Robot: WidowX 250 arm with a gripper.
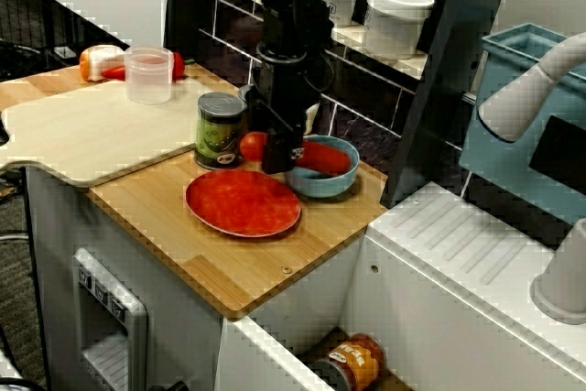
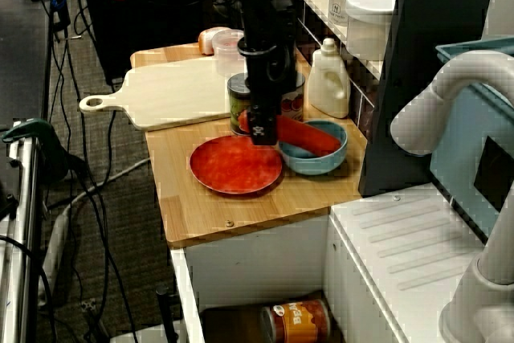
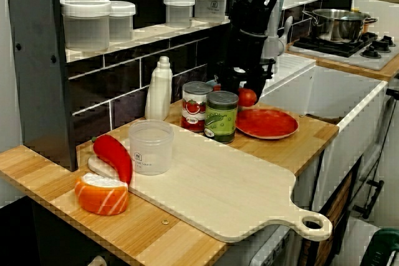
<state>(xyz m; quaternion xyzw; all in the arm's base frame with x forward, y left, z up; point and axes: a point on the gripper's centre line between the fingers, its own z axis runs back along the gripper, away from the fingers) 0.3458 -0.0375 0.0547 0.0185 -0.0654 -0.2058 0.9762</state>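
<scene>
Now, tool [image 1: 267, 155] tight around a long red object [image 1: 252, 146], just beside red plate [image 1: 243, 204].

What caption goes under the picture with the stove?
Black gripper holding a long red object, by the red plate on a wooden counter.

A kitchen. A wooden desk [image 3: 37, 169] carries a cutting board [image 3: 218, 191] and food cans [image 3: 195, 105]. Behind it, dark wall tiles [image 3: 124, 101] run under a shelf [image 3: 143, 34] of lidded jars [image 3: 85, 23]. Beside the desk are a white sink [image 3: 346, 79] and a stove [image 3: 368, 51] with a steel pot [image 3: 337, 25]. In the view from the side, loose cables [image 2: 88, 198] trail over the carpet, which suggests a lab mock-up.
</scene>
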